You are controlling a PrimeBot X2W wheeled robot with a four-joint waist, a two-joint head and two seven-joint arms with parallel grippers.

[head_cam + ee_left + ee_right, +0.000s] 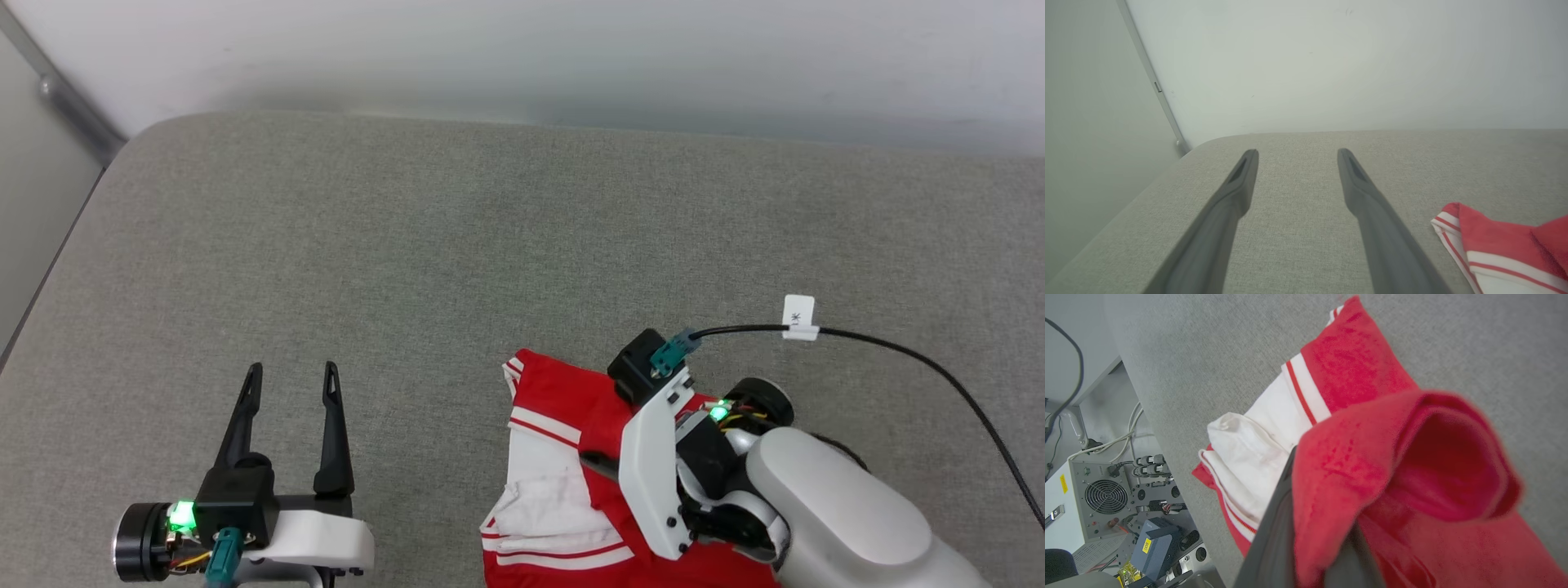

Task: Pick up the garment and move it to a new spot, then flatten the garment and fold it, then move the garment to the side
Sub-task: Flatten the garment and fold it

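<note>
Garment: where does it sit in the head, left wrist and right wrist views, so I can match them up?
Head view: garment bottom centre-right, partly under the right arm.
Left wrist view: garment in the lower right corner, right of the left gripper's fingers.
Right wrist view: garment centre to lower right, bunched over the right gripper's fingers.
Shared landmark: its red-and-white striped corner on the grey surface.

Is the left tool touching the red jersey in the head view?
No, the left tool stands open over the bare grey fabric surface, apart from the red jersey.
</note>
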